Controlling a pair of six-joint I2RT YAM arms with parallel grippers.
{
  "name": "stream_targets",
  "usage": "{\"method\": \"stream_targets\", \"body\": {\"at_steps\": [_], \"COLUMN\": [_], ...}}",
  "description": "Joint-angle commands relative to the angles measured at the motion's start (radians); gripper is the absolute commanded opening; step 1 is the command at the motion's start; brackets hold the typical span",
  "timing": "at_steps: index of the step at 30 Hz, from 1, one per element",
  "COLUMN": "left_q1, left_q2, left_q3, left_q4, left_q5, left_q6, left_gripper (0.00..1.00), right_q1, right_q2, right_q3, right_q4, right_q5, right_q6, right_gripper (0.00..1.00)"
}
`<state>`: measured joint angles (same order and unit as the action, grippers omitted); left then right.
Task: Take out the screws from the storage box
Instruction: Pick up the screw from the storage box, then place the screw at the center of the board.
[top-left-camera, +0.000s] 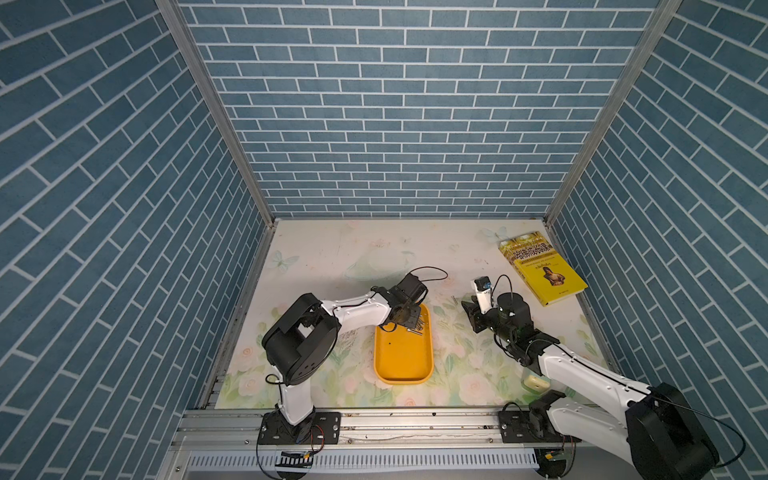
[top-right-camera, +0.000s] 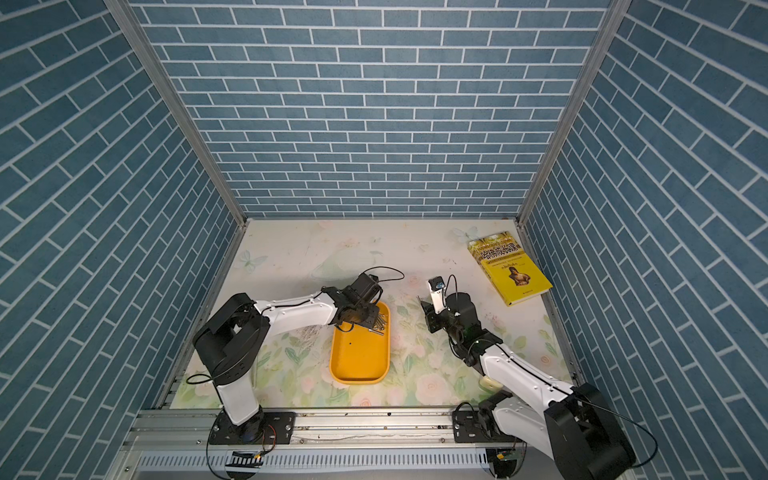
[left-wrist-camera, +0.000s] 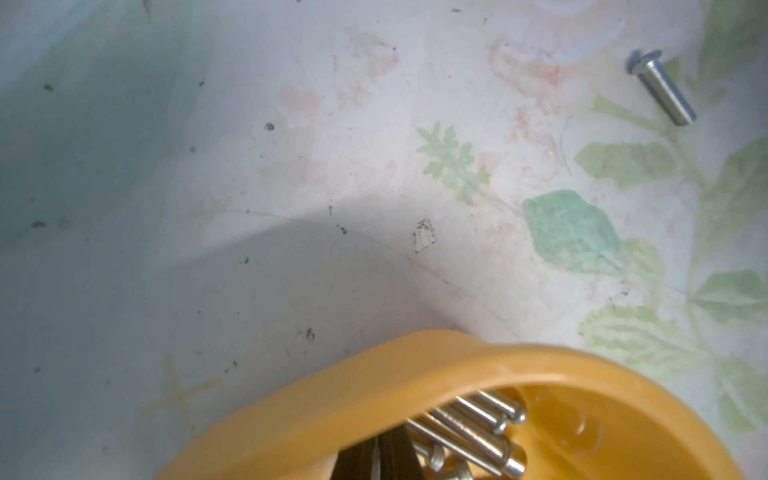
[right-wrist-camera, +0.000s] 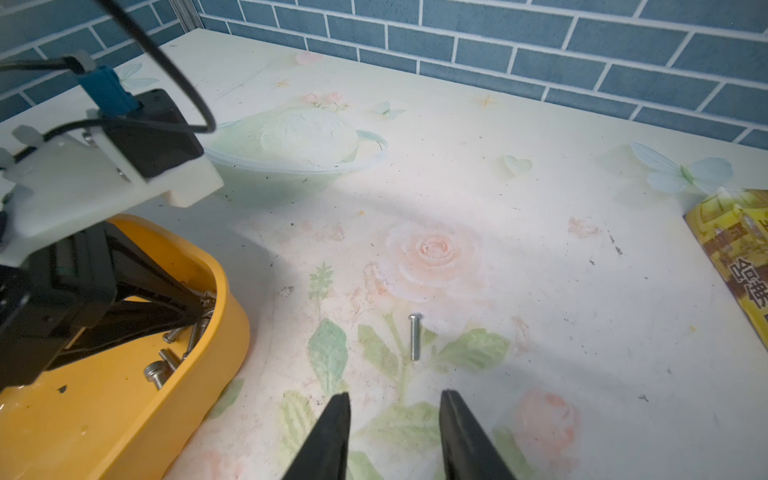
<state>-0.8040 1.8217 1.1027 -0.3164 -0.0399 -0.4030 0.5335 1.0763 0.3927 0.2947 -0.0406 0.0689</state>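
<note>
Bimanual cell seen from the front rail, task at an early stage. One screw (right-wrist-camera: 415, 336) lies out on the flowered table (top-left-camera: 332, 257), just right of the storage box (top-left-camera: 403, 357). The remaining screws (top-left-camera: 417, 328) are heaped in the box's far right corner, pressed against its wall. The near two-thirds of the yellow floor is bare. So one piece appears delivered and roughly all the rest are left to remove. The left gripper (right-wrist-camera: 198, 308) reaches down into that far corner, its jaws drawn together with the tips buried in the heap. Whether a screw is actually pinched between them cannot be told from any view. The right gripper (right-wrist-camera: 395, 394) hangs over the table just short of the loose screw, jaws partly apart and holding nothing. As for clearances, the heap sits tight under the box's rounded far rim (left-wrist-camera: 332, 395), so any lift there must probably clear that low wall. Open table runs beyond the box and to its right, as far as the yellow book (top-left-camera: 542, 270) near the far right corner. The two wrists are near each other across this gap. A small pale gadget (top-left-camera: 536, 383) lies beside the right arm, well apart from the work.
</note>
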Motion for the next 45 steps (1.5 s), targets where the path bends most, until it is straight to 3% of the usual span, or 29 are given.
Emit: {"method": "stream_targets", "body": {"at_steps": [1, 8, 14, 19, 27, 38, 42, 45], "left_q1": [-0.003, -0.003, -0.003, -0.003, 0.053, 0.113, 0.156, 0.159], "left_q2": [0.017, -0.016, -0.145, -0.211, -0.341, -0.858, -0.987, -0.998], "left_q3": [-0.016, -0.011, -0.044, -0.072, -0.211, -0.595, -0.652, -0.668], "left_q4": [-0.023, -0.015, 0.037, 0.061, 0.133, 0.101, 0.11, 0.135], "left_q5": [0.015, 0.02, 0.051, 0.041, -0.084, -0.529, -0.491, -0.455], "left_q6": [0.011, 0.019, 0.036, 0.043, 0.03, -0.123, -0.124, -0.104], "left_gripper": [0.0, 0.0, 0.0, 0.0, 0.0, 0.0, 0.0, 0.0], "right_q1": [-0.003, -0.003, -0.003, 0.007, 0.173, 0.424, 0.482, 0.488], "right_q2": [0.007, 0.011, -0.003, -0.036, -0.03, 0.246, 0.377, 0.463], "right_q3": [0.028, 0.032, 0.027, 0.006, 0.02, 0.252, 0.352, 0.434], "right_q4": [0.012, 0.009, 0.021, 0.069, 0.09, -0.136, -0.229, -0.312], "right_q5": [-0.018, -0.025, -0.029, -0.133, -0.137, 0.021, 0.075, 0.101], "right_q6": [-0.028, -0.03, -0.037, -0.049, -0.148, -0.256, -0.273, -0.266], "right_gripper": [0.39, 0.38, 0.35, 0.34, 0.34, 0.27, 0.27, 0.27]}}
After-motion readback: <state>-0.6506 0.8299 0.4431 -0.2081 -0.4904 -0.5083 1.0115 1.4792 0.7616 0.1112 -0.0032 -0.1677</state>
